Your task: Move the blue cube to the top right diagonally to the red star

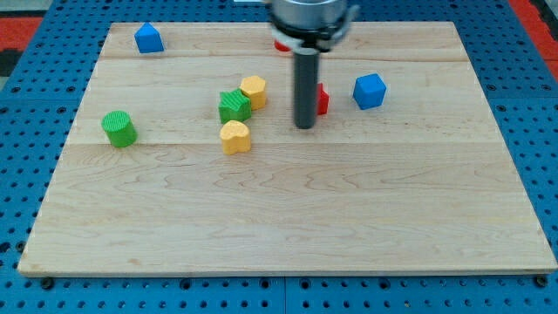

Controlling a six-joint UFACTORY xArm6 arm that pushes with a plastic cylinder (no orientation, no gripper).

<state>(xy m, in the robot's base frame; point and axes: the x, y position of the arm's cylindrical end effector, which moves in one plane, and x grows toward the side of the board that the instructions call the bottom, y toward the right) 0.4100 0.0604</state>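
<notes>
Tip [304,126] sits on the board near centre, no gripper on this rig so nothing open/closed to report, just the rod end down on the wooden board [288,235]. Going near to far: yellow heart-ish block [235,137] is nearest, to the tip's left. Green cylinder [119,128] well off toward view's left edge. Green block [234,105], ribbed, shape unclear, touching yellow hexagon-ish block [254,91] just up-right of it. Red star [322,99] mostly hidden behind the rod, only its right part shows, just beside the tip's upper right. Blue cube [370,91] right of the star, apart from it w/ a small gap, roughly same row. Another red block [281,45] peeks from behind the arm at top. Blue block w/ peaked top [149,38] in far left corner.
</notes>
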